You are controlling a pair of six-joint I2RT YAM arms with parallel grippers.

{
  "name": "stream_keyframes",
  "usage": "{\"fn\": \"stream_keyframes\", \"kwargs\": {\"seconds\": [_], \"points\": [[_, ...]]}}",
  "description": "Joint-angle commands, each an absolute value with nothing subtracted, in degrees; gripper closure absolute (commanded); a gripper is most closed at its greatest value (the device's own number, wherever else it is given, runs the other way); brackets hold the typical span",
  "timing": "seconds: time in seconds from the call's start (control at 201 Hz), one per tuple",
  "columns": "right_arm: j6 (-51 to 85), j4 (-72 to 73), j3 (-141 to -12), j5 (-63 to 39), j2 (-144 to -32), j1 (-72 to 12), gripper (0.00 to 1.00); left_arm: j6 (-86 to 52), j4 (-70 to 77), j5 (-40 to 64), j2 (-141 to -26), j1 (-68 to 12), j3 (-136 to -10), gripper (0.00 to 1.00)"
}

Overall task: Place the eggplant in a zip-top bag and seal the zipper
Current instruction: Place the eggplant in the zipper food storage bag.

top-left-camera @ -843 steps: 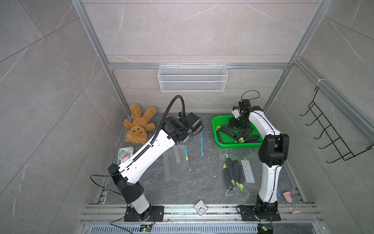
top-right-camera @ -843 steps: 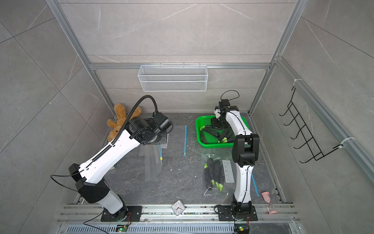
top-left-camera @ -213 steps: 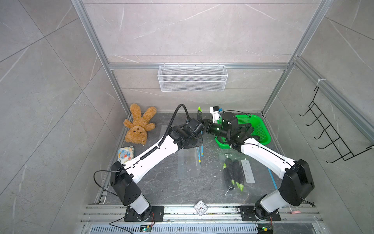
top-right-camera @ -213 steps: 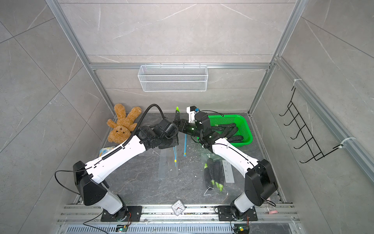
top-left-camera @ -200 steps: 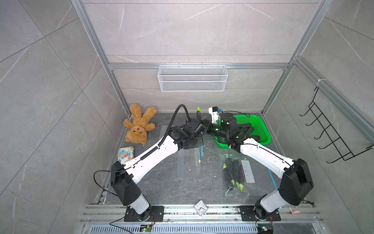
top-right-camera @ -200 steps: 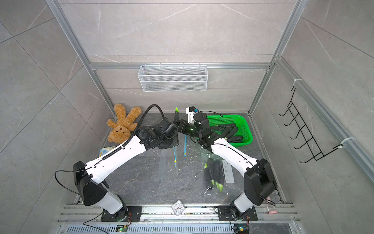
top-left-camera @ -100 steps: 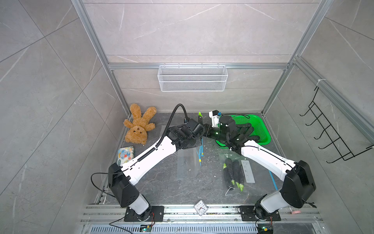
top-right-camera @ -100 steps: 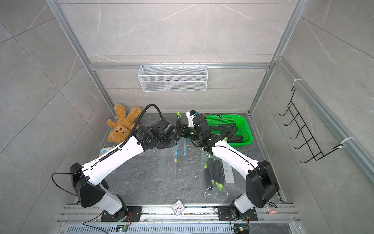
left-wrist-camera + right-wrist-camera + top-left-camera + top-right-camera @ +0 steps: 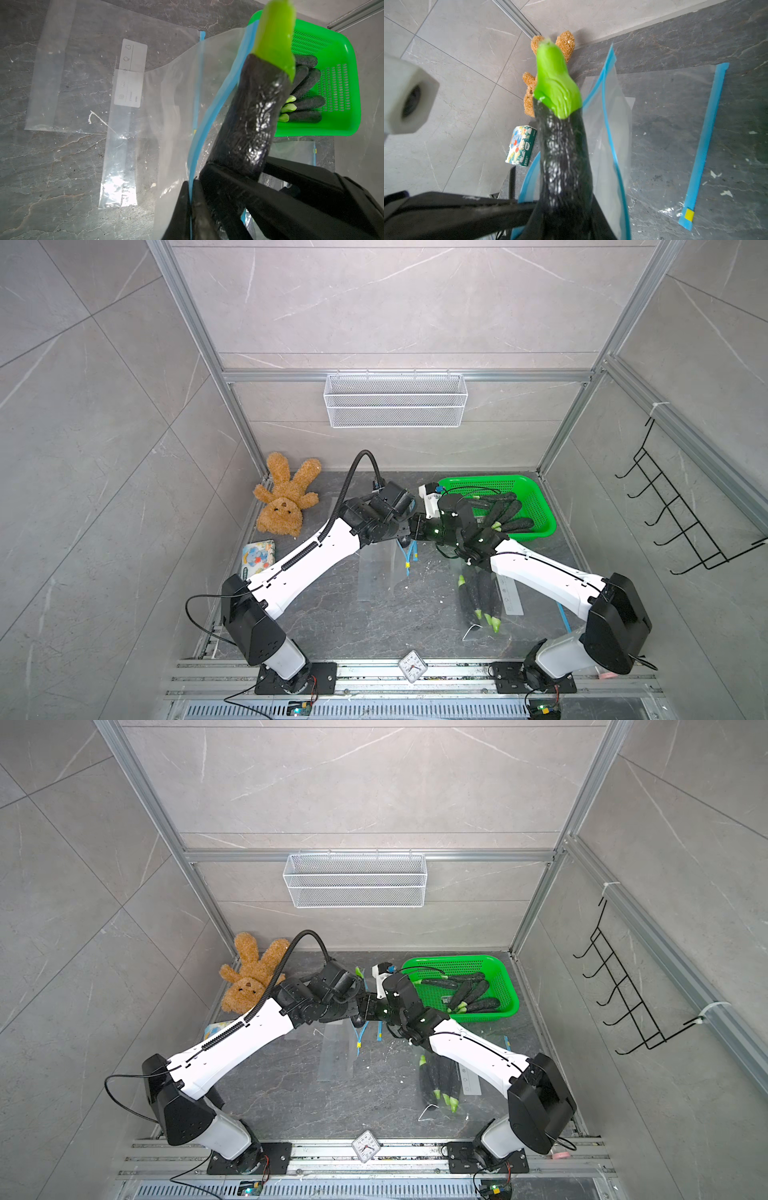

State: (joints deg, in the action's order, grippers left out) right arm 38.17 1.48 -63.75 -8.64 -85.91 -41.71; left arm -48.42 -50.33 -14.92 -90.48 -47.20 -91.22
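Note:
My left gripper [image 9: 190, 182] is shut on the blue zipper lip of a clear zip-top bag [image 9: 176, 104], which hangs from it above the table [image 9: 382, 568]. My right gripper [image 9: 564, 218] is shut on the lower end of a dark eggplant [image 9: 562, 155], whose green stem [image 9: 358, 971] points up. The two grippers meet at mid-table, left [image 9: 405, 531] against right [image 9: 417, 526]. In the right wrist view, blue lips of the bag [image 9: 610, 145] show on both sides of the eggplant's lower end.
A green basket [image 9: 536, 506] at the back right holds several eggplants. A filled bag of eggplants [image 9: 482, 597] lies under my right arm, and a spare flat bag [image 9: 675, 124] is on the table. A teddy bear [image 9: 286, 502], a tissue pack [image 9: 257, 558] and a clock [image 9: 412, 666] sit around.
The right gripper left the basket with the eggplant and closed in on the left gripper. The left arm brought the bag rightward. In the last second only the right gripper shifted slightly toward the front.

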Motion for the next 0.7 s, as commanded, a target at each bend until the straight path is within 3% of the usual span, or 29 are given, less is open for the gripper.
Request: {"fn": "stream_keyframes", "kwargs": {"seconds": [0.0,0.199,0.353,0.458,0.692], "points": [[35.22,0.69,-61.97,-4.43,-83.65,-43.39,0.96,-48.52,-47.18,-15.92,-89.38,-47.21,-91.85,1.0],[32.2,-2.11,-62.17,-2.42,-81.1,-43.6,0.73,-48.57,-47.25,-16.15,-89.23,-47.2,-91.52,1.0],[31.09,-7.06,-65.47,-4.16,-79.84,-42.62,0.48,-48.95,-46.87,-16.57,-88.17,-47.24,-90.49,1.0],[31.55,-8.59,-67.02,-7.78,-79.16,-41.17,0.44,-49.2,-46.42,-16.79,-87.26,-47.2,-89.68,1.0],[31.52,-14.58,-68.84,-11.48,-76.92,-37.19,0.45,-49.31,-46.28,-17.49,-85.28,-47.2,-88.79,1.0]]}}
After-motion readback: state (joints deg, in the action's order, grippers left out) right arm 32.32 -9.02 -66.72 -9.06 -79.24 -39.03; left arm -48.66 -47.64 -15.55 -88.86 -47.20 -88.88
